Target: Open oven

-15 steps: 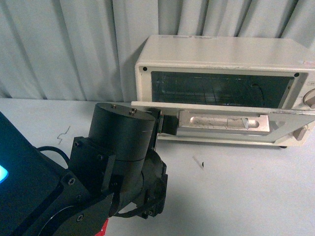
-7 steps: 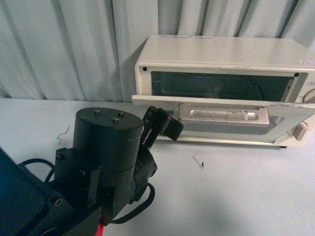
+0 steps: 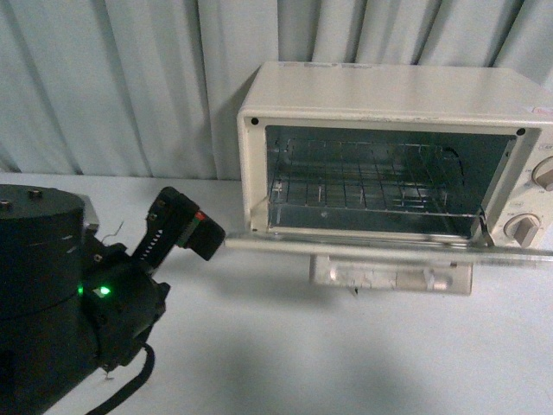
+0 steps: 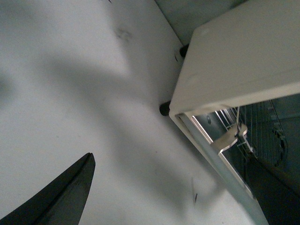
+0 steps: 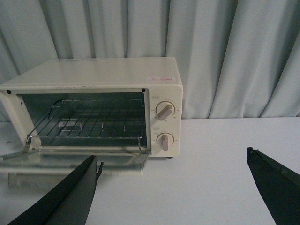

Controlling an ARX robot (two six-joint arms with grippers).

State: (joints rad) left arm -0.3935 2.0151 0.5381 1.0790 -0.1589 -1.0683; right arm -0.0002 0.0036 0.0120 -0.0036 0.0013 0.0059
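Spread apart and gripping nothing: the left gripper (image 3: 194,229), raised off the table (image 3: 346,354), one dark finger (image 4: 61,197) clear in its wrist view. Just ahead and to its right, the oven (image 3: 389,91), with the door (image 3: 389,249) lying flat open, seen edge-on. Door's near corner just beside the gripper's tips; contact or a gap, cannot tell. Under the door's edge, the handle (image 3: 393,277). Past the door, inside the cavity, the rack (image 3: 371,177), level. Further right from the gripper, two knobs (image 3: 523,226) on the front panel, one above the other. Behind it all, a pale curtain (image 3: 130,86). Beneath and behind the gripper, the bulky black arm (image 3: 43,294) with a green light (image 3: 102,290) lit, hiding much of the near table; a black cable (image 3: 130,389) curling beside it. A small dark mark (image 3: 355,290) on the table under the handle.

Spread wide and empty: the right gripper (image 5: 172,159), well back from the oven, open cavity and knobs facing it, bare table between.
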